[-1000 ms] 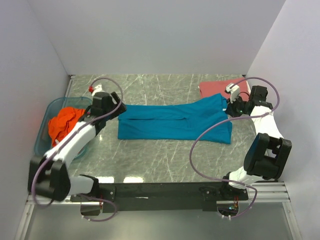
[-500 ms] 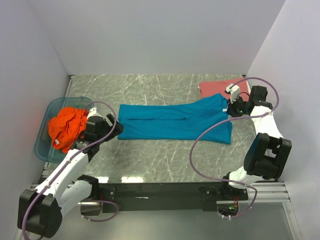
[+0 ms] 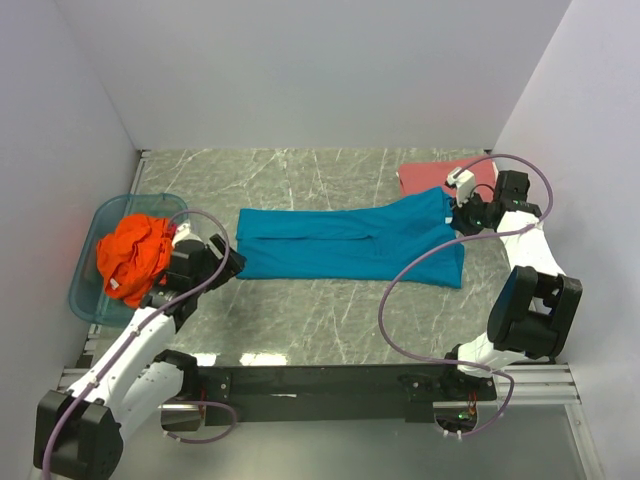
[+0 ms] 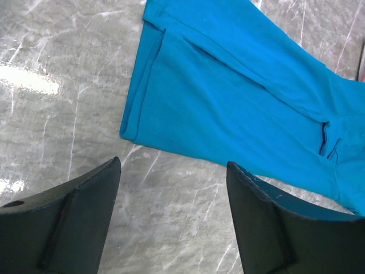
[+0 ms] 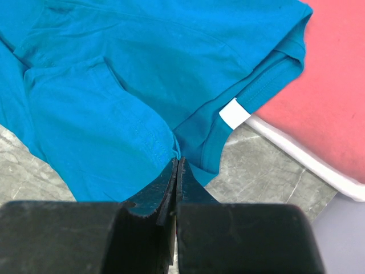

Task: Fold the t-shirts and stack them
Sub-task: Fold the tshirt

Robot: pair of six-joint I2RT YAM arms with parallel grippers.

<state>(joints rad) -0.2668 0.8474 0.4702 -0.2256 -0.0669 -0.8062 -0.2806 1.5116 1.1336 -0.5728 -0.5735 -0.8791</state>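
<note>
Top view: the teal t-shirt (image 3: 350, 245) lies mid-counter (image 3: 320, 310), long axis left-right, collar rightward, touching the red t-shirt (image 3: 430, 175). Left wrist view: the left claw (image 4: 174, 171) stands wide, holding nothing, near the hem corner. Right wrist view: the right claw (image 5: 175, 162) is shut and empty above the shirt, near the collar.

The teal blue t-shirt (image 3: 350, 245) in the middle of the table (image 3: 300, 310) is plain, with a small white label (image 5: 234, 112) at its collar. The dusty red t-shirt (image 3: 425, 177) at the far right corner is plain too. The bright orange t-shirt (image 3: 132, 250) fills a translucent blue tub (image 3: 82, 292). The table is grey-green marble with white veins.
</note>
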